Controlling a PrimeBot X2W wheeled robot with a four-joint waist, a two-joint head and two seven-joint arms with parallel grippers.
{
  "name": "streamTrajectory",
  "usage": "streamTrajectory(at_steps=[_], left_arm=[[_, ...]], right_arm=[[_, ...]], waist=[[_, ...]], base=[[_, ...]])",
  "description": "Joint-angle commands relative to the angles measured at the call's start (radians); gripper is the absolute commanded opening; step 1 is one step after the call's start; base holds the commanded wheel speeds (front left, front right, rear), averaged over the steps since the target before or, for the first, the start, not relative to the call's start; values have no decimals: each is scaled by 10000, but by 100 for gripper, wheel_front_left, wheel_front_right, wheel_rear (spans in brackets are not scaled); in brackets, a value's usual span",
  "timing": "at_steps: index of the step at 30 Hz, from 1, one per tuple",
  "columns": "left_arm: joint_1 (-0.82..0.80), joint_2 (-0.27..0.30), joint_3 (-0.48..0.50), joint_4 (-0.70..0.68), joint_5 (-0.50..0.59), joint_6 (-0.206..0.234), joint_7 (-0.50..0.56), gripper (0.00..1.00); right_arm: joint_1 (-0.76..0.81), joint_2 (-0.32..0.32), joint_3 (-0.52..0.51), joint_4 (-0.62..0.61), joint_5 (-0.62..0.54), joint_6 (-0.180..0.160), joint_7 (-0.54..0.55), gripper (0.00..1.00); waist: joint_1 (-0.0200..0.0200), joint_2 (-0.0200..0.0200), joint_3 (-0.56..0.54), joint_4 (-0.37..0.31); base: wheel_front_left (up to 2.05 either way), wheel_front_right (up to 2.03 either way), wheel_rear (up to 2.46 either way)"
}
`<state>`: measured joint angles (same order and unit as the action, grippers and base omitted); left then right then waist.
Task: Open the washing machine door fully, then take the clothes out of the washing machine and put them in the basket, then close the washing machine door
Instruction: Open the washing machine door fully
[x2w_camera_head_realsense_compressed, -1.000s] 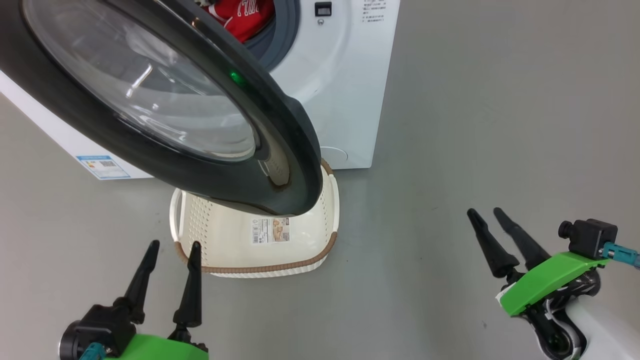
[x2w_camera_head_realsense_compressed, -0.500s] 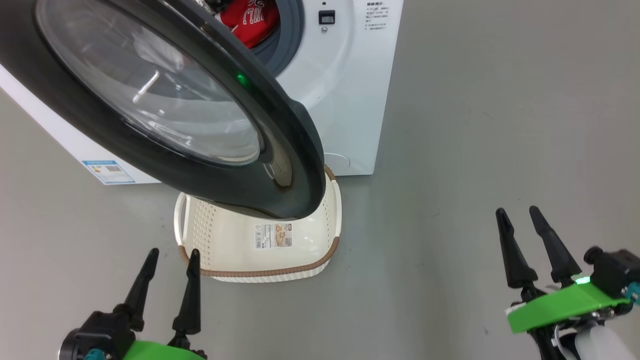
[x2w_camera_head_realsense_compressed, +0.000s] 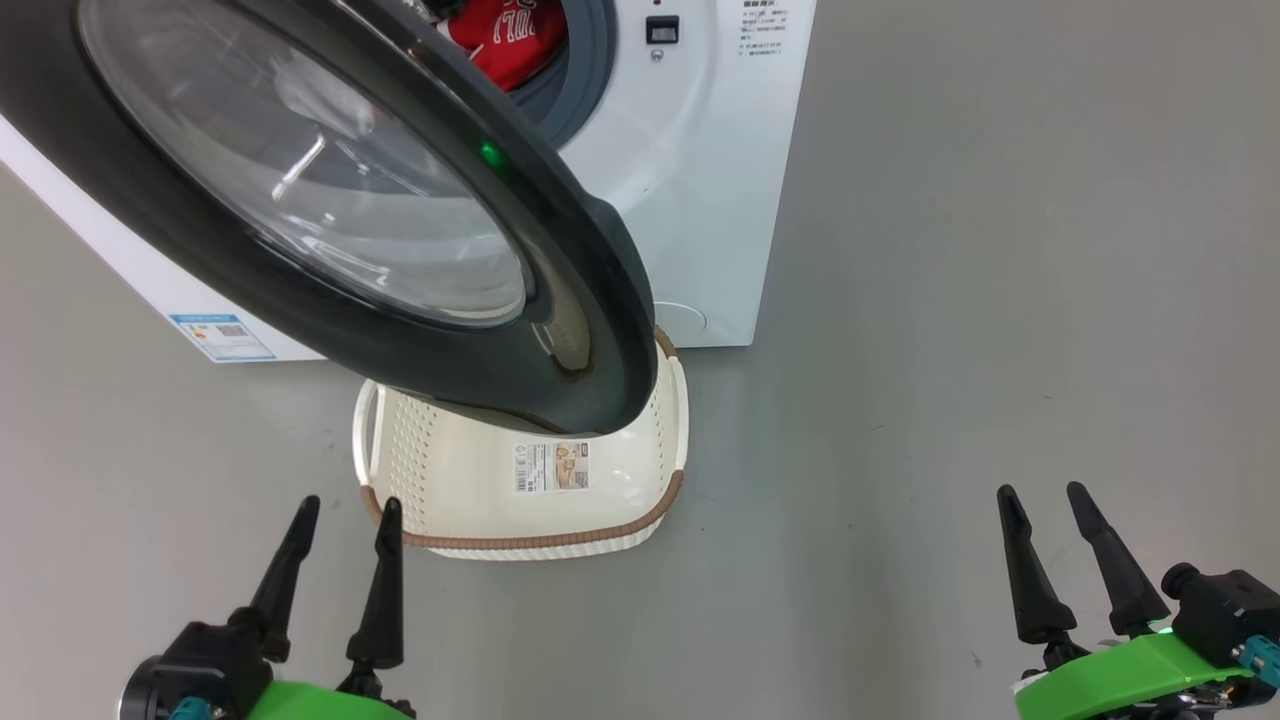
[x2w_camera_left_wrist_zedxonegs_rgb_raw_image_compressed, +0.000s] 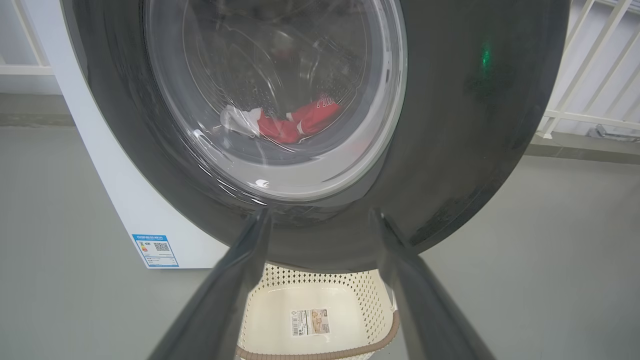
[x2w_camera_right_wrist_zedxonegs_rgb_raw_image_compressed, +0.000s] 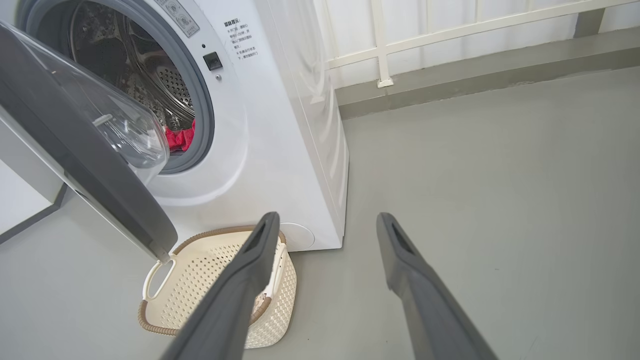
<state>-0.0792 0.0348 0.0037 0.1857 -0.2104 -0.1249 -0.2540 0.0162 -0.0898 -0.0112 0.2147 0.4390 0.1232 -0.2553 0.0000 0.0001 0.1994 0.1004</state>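
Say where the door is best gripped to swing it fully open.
Probably the door by its black rim at the free edge, above the basket. Come from the right, the open side: the rim's edge is exposed there, the hinge lies opposite, and the bulging glass offers no hold.

1. The washing machine door (x2w_camera_head_realsense_compressed: 595, 295) has a wide black plastic rim, smooth and glossy enough to catch a green reflection.
2. Its bowl window (x2w_camera_head_realsense_compressed: 300, 170) is clear, shiny glass.
3. The washing machine (x2w_camera_head_realsense_compressed: 690, 200) casing is smooth, glossy white.
4. The door ring (x2w_camera_right_wrist_zedxonegs_rgb_raw_image_compressed: 204, 107) looks like matt grey rubber.
5. The drum (x2w_camera_right_wrist_zedxonegs_rgb_raw_image_compressed: 170, 85) is bright perforated steel.
6. The clothes (x2w_camera_head_realsense_compressed: 510, 40) are soft red cloth.
7. The basket (x2w_camera_head_realsense_compressed: 410, 460) is cream perforated plastic, with a brown woven-look rim (x2w_camera_head_realsense_compressed: 540, 540) and a paper sticker (x2w_camera_head_realsense_compressed: 551, 466).
8. The floor (x2w_camera_head_realsense_compressed: 950, 300) is smooth grey with a dull sheen.
9. The left fingers (x2w_camera_head_realsense_compressed: 382, 590) and right fingers (x2w_camera_head_realsense_compressed: 1025, 580) are matt black plastic.
10. The wrist cover (x2w_camera_head_realsense_compressed: 1130, 670) is glossy green plastic.
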Motion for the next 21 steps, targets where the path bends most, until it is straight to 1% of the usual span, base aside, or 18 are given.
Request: streamTrajectory(at_steps=[1, 7, 15, 16, 18, 21], left_arm=[[-89, 154, 322, -258, 83, -55, -78, 100], [-137, 154, 313, -272, 82, -56, -78, 100], [-159, 154, 283, -281, 40, -56, -78, 100], [-158, 154, 279, -286, 35, -57, -78, 100], [-160, 154, 276, -305, 23, -57, -78, 100], [-184, 154, 247, -313, 5, -57, -78, 100]], right_arm=[[-57, -61, 156, -286, -80, 75, -64, 100], [-121, -42, 144, -304, -113, 75, -64, 100], [-315, -18, 220, -433, 162, 75, -64, 100], [-373, -24, 308, -490, 253, 75, -64, 91], [-540, -39, 453, -632, 489, 75, -64, 0], [-936, -102, 801, -835, 1041, 75, -64, 0]], waist=[[0, -1, 12, -7], [0, -1, 41, 15], [0, -1, 85, 30], [0, -1, 89, 32], [0, -1, 120, 31], [0, -1, 161, 67]], base=[[0, 0, 0], [0, 0, 0], [0, 0, 0], [0, 0, 0], [0, 0, 0], [0, 0, 0]])
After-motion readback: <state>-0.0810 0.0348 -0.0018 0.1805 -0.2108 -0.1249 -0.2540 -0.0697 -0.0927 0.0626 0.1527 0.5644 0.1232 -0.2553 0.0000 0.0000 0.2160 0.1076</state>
